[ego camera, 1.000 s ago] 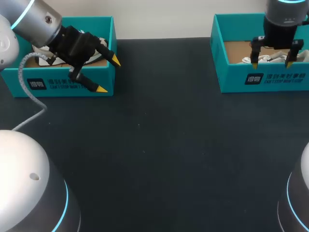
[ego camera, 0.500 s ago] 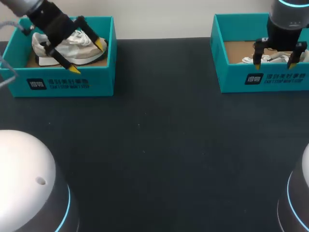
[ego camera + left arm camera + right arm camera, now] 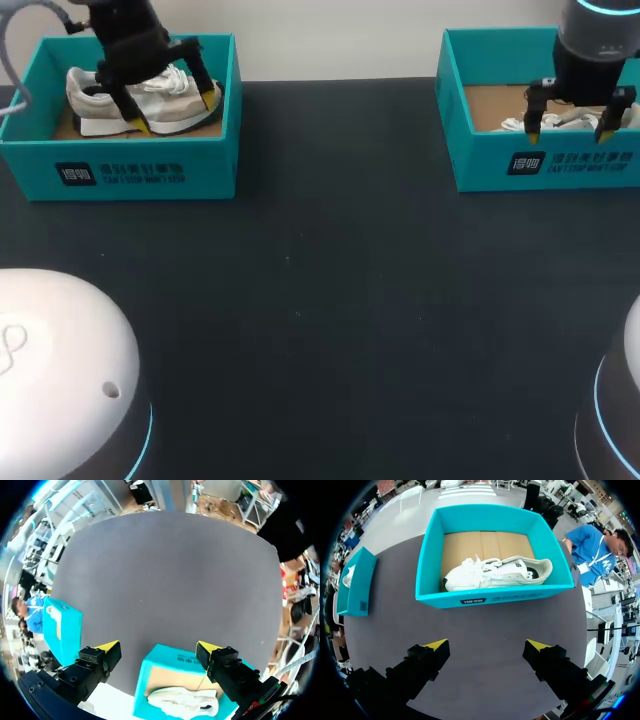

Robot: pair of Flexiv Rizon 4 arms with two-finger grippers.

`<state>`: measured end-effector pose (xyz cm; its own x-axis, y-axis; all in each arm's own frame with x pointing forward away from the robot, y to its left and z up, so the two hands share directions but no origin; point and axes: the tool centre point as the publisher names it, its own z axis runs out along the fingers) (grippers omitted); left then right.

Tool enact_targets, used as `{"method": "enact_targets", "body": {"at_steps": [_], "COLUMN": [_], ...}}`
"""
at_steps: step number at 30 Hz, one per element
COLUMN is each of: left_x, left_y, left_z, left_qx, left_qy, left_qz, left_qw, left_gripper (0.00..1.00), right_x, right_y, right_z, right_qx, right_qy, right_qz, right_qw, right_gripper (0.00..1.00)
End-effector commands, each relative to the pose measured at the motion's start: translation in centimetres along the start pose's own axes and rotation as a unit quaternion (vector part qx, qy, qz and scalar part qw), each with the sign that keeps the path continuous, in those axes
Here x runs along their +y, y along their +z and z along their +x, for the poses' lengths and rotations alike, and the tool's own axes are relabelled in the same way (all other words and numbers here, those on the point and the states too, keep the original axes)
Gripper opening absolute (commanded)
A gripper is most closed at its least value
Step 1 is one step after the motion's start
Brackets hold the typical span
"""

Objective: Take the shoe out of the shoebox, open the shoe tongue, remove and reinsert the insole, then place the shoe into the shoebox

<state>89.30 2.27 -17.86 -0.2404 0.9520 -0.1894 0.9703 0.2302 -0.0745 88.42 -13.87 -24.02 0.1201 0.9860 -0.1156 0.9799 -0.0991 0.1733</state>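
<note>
Shoeboxes stood at the two far corners of the black table (image 3: 320, 300), both teal, open at the top and lined with brown card. The left shoebox (image 3: 120, 175) sat in the far left corner and held a pale shoe (image 3: 90, 95) resting on its sole, lengthwise in the box, heel opening toward the table's left edge. The left gripper (image 3: 174, 113) hung over this box with its fingers spread wide, one yellow tip at the near side of the shoe and the other over its toe; whether either tip touched the shoe could not be told. From the left wrist, the shoe lay under the gripper, inside the span of the fingers.

The right shoebox (image 3: 545, 165) sat in the far right corner with a white shoe (image 3: 497, 572) on its sole along the front wall, laces up. The right gripper (image 3: 566, 134) hovered above that front wall, fingers wide apart and holding nothing. From the right wrist, the box and its shoe lay ahead of the tips, apart from them
</note>
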Motion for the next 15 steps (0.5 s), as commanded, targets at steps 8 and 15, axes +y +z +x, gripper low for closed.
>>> {"method": "enact_targets", "body": {"at_steps": [8,15], "left_x": [2.0,7.0], "left_y": [0.1,0.1], "left_z": [1.6,4.9], "left_qx": [0.084,0.112], "left_qy": [0.067,0.033], "left_qz": [-0.091,-0.092], "left_qw": [0.990,0.989], "left_gripper": [1.00,1.00], "right_x": [0.0,0.0], "right_y": [0.0,0.0], "right_z": [0.0,0.0], "right_qx": [0.001,0.001], "right_qy": [0.000,0.000], "right_qz": [0.000,0.000], "right_qw": [1.000,1.000], "right_gripper": [1.00,1.00]}}
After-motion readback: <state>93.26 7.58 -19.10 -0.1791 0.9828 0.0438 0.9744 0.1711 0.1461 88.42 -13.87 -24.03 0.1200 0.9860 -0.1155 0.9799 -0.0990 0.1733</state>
